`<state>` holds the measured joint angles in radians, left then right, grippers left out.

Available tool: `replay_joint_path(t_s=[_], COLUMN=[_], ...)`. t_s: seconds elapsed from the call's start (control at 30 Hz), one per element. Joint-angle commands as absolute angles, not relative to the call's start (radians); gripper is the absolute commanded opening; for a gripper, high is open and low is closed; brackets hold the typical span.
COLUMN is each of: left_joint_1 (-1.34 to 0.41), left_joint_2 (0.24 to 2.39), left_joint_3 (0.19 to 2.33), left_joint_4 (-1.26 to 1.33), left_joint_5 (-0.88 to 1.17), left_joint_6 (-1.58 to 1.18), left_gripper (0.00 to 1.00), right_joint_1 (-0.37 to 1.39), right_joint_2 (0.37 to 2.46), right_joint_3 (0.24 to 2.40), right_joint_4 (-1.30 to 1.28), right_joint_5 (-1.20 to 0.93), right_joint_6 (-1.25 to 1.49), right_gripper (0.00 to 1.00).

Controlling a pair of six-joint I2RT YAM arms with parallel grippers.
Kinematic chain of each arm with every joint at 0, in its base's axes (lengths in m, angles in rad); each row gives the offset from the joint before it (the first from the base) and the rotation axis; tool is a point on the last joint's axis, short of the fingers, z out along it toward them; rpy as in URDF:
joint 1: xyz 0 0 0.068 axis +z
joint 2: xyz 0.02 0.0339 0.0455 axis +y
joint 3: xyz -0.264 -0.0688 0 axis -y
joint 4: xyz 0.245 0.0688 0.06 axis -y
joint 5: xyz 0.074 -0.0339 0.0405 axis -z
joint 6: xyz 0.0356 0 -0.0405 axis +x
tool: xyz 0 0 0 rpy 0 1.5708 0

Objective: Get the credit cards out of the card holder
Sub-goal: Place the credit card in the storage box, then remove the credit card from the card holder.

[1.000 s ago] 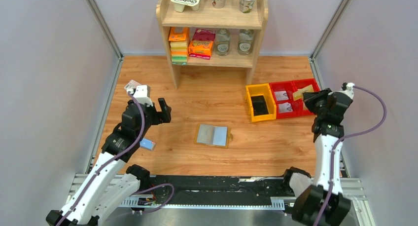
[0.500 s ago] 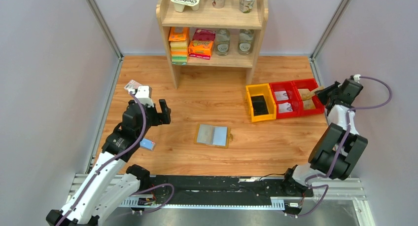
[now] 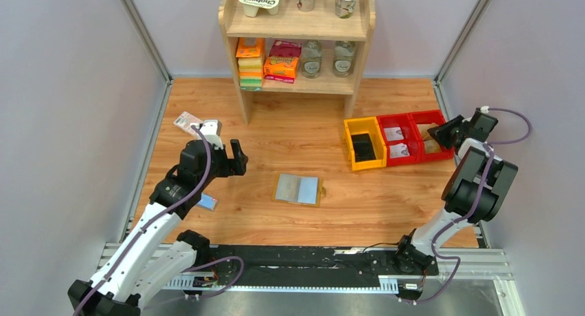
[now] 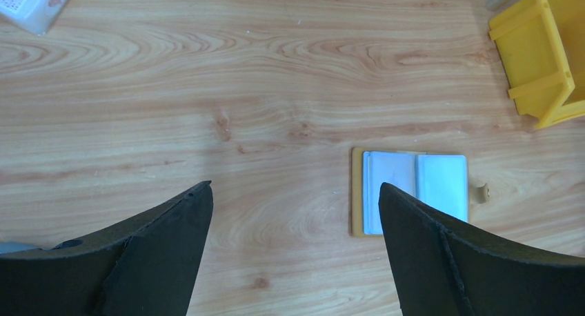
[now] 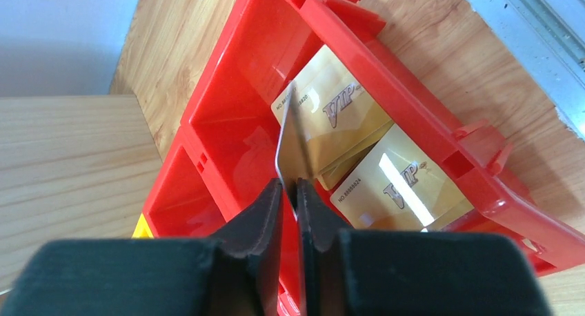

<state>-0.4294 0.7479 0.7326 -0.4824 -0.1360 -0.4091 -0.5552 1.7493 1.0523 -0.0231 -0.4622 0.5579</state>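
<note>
Change: right gripper point(image 5: 290, 185) swung back over the far-right red bin point(image 5: 386, 61), a gold card point(image 5: 293, 147) pinched edge-on above two VIP cards point(image 5: 393, 185) | Meaning: drop-off judged imminent | Card holder point(image 3: 299, 189): laid open mid-table, remaining cards not discernible | Left gripper point(image 4: 295, 186): spread wide, empty, hovering left of it.

The card holder point(image 3: 299, 189) lies open and flat in the middle of the table, a tan border framing two grey-blue panels and a small tab poking out on one side. Gold VIP cards point(image 5: 397, 181) lie overlapping in the red bin point(image 5: 227, 88). An upright card point(image 5: 290, 147) stands edge-on over them, pinched in the right gripper point(image 5: 290, 185).
</note>
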Motion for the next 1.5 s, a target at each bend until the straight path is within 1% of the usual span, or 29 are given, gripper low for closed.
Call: replay_joint_path(t_s=[0.0,0.07,0.2,0.27,0.37,0.47,0.63,0.7,0.77,0.8,0.9,1.03,1.1,1.2,1.3,1.47], left_joint_1=[-0.423,-0.423,-0.423,-0.423,-0.423,-0.423,-0.423,-0.423,-0.423,-0.423,-0.423,-0.423,-0.423,-0.423,-0.423,-0.423], left_joint_2=[0.753,0.753,0.753,0.749,0.744,0.736,0.723,0.715,0.700,0.693,0.666,0.643,0.631,0.617,0.609,0.601], left_joint_3=[0.779,0.781,0.784,0.784,0.790,0.801,0.825,0.836,0.850,0.850,0.853,0.853,0.851,0.842,0.831,0.805], left_joint_4=[-0.459,-0.460,-0.468,-0.472,-0.498,-0.525,-0.583,-0.610,-0.633,-0.644,-0.661,-0.687,-0.698,-0.715,-0.729,-0.736], left_joint_5=[-0.094,-0.083,-0.072,-0.071,-0.093,-0.113,-0.155,-0.175,-0.193,-0.198,-0.213,-0.218,-0.212,-0.196,-0.186,-0.163], left_joint_6=[-0.437,-0.443,-0.451,-0.454,-0.451,-0.453,-0.440,-0.434,-0.426,-0.422,-0.408,-0.414,-0.423,-0.434,-0.454,-0.476], left_gripper=[0.96,0.96,0.96,0.96,0.96,0.96,0.96,0.96,0.96,0.96,0.96,0.96,0.96,0.96,0.96,0.95], right_joint_1=[-0.557,-0.557,-0.549,-0.540,-0.500,-0.410,-0.145,-0.022,0.159,0.201,0.452,0.752,0.883,1.030,1.081,1.088], right_joint_2=[1.753,1.732,1.652,1.605,1.522,1.438,1.272,1.224,1.191,1.181,1.186,1.277,1.350,1.483,1.613,1.744], right_joint_3=[1.091,1.091,1.088,1.085,1.078,1.075,1.036,1.014,1.002,1.002,1.005,1.046,1.090,1.156,1.222,1.247], right_joint_4=[-0.050,-0.089,-0.194,-0.231,-0.290,-0.337,-0.376,-0.390,-0.408,-0.419,-0.449,-0.471,-0.482,-0.486,-0.509,-0.489], right_joint_5=[-0.421,-0.375,-0.215,-0.149,-0.051,0.061,0.181,0.222,0.270,0.296,0.356,0.419,0.454,0.480,0.459,0.402], right_joint_6=[0.583,0.580,0.558,0.549,0.532,0.505,0.451,0.445,0.440,0.442,0.445,0.451,0.440,0.410,0.448,0.534], right_gripper=[0.21,0.35,0.55,0.68,0.77,0.81,0.86,0.87,0.90,0.90,0.91,0.94,0.98,1.00,1.00,0.99])
